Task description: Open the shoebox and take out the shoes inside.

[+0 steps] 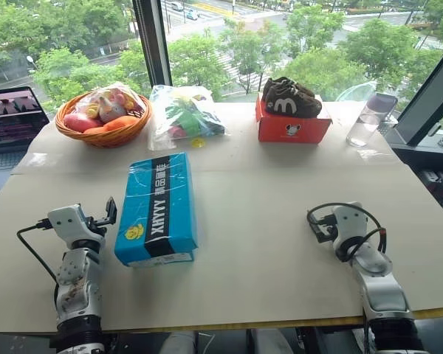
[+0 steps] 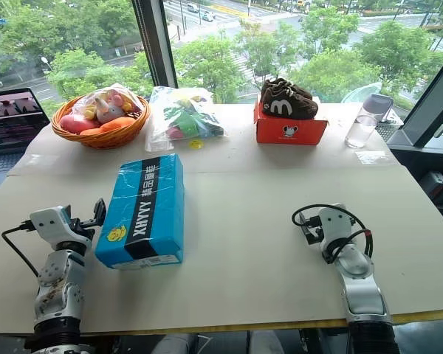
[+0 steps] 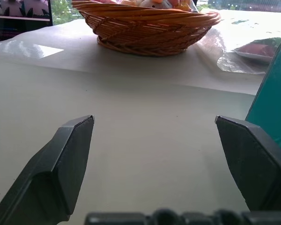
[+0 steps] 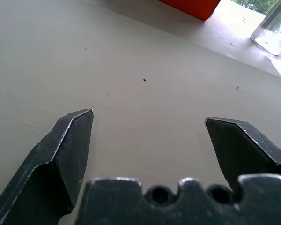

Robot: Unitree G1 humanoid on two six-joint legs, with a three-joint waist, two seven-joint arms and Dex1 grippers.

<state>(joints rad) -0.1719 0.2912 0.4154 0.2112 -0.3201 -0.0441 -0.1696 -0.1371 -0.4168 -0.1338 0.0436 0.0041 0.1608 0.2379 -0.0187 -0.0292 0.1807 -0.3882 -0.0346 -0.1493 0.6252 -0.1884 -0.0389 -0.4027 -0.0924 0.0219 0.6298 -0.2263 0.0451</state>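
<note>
Closed shoebox (image 1: 156, 209) lies between both spread tools.

the two head views are looking forward and down over the table (image 1: 280, 221) from above its near edge, sharing nearly the whole tabletop with a slight sideways offset. the left wrist camera is sitting low, just above the surface, facing the wicker basket (image 3: 145, 28) beyond. the right wrist camera is also skimming the surface, facing the red-orange box (image 4: 192, 7).
</note>
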